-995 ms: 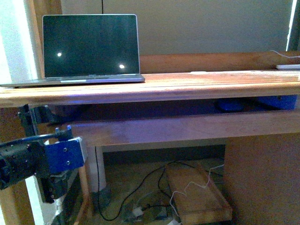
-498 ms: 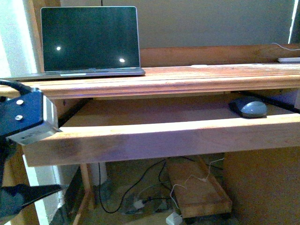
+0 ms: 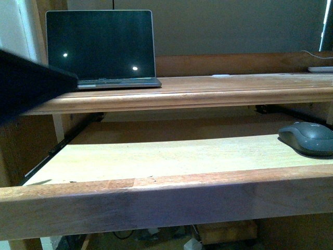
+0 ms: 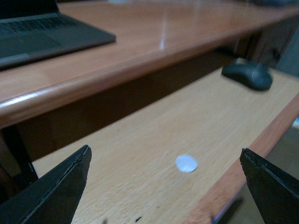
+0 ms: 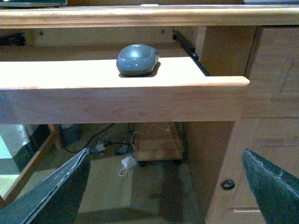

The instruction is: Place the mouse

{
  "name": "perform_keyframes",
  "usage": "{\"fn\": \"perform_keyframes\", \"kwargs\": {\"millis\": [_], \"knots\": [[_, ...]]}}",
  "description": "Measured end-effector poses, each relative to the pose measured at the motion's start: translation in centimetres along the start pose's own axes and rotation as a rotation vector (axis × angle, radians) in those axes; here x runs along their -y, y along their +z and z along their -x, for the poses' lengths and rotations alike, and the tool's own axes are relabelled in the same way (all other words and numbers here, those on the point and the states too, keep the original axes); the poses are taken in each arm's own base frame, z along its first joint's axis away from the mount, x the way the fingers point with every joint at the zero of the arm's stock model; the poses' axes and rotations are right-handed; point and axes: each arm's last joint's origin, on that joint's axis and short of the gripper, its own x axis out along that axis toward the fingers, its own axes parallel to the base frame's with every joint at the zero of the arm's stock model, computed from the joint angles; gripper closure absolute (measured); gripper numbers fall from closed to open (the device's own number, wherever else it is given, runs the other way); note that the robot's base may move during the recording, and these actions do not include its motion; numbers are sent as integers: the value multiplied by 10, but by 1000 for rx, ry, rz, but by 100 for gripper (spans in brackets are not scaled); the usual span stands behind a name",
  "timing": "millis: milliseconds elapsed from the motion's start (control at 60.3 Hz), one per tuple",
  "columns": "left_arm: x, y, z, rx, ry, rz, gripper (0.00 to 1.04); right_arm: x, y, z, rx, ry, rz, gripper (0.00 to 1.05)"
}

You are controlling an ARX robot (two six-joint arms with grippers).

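Observation:
The dark grey mouse (image 3: 308, 138) lies on the pulled-out wooden keyboard tray (image 3: 156, 156), at its right end. It also shows in the left wrist view as the mouse (image 4: 247, 75) and in the right wrist view as the mouse (image 5: 136, 59). My left gripper (image 4: 166, 186) is open above the tray's left part, far from the mouse, with nothing between its fingers. In the front view only a dark edge of the left arm (image 3: 31, 83) shows. My right gripper (image 5: 166, 186) is open, in front of and below the tray, holding nothing.
A laptop (image 3: 101, 49) stands open on the desk top (image 3: 208, 88) at the left. A small white round sticker (image 4: 186, 163) sits on the tray. Under the desk are cables and a wooden wheeled board (image 5: 156, 144). A cabinet (image 5: 261, 116) stands at the right.
The tray has slid further out. The mouse now shows fully on it. The left arm has risen from below the tray to desk height.

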Motion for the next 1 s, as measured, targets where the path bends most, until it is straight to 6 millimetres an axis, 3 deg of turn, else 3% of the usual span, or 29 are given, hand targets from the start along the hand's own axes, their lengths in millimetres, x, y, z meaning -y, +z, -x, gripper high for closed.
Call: {"fn": "perform_keyframes", "kwargs": {"millis": [116, 199, 381, 464, 547, 829, 995], "knots": [[5, -12, 23, 72, 408, -28, 31, 0, -1, 0, -21, -14, -13, 7], [-1, -28, 34, 64, 570, -25, 43, -1, 2, -4, -137, -99, -64, 7], [-2, -57, 51, 39, 580, -26, 71, -4, 45, -40, -81, -73, -73, 7], [-2, -67, 60, 44, 584, -29, 89, -8, 75, -71, -36, -69, -65, 7], [-2, -74, 66, 43, 587, -29, 101, -16, 91, -98, -29, -44, -31, 7], [-7, -93, 86, 46, 593, -32, 102, -47, 104, -173, -168, 23, 125, 7], [-3, -100, 92, 47, 587, -33, 102, -53, 108, -198, -241, 11, 197, 7]]}}
